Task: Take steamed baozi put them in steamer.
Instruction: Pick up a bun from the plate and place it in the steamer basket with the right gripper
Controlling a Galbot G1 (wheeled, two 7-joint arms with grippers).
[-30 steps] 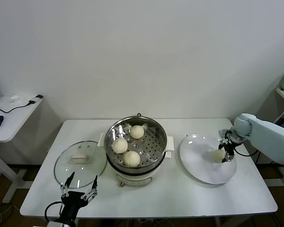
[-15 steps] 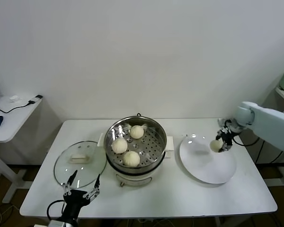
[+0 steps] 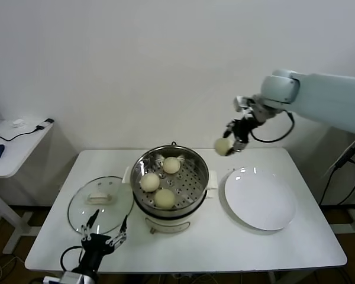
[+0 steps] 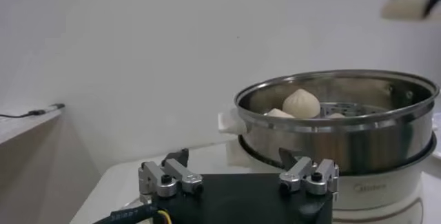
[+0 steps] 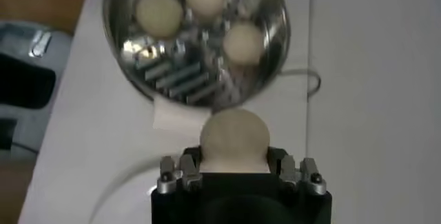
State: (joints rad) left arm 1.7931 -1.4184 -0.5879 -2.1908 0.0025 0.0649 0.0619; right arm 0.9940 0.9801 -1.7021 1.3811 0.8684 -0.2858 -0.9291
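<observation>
Right gripper (image 3: 229, 144) clenched on baozi (image 3: 222, 146), raised in air between steamer (image 3: 171, 183) and plate (image 3: 260, 199), above steamer's far-right rim. Three buns (image 3: 164, 198) on perforated tray. Left gripper (image 3: 102, 237) spread wide, idle, low at table's (image 3: 225, 245) near edge beside lid (image 3: 100, 204).

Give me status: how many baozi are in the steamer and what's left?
Done: three baozi sit on the perforated tray of the steamer. In hand: the right gripper is shut on the fourth baozi, held in the air between the white plate and the steamer. Left: carry it over the pot and release it. The plate is bare, the glass lid lies beside the steamer, and the left gripper waits open at the table's front edge.
</observation>
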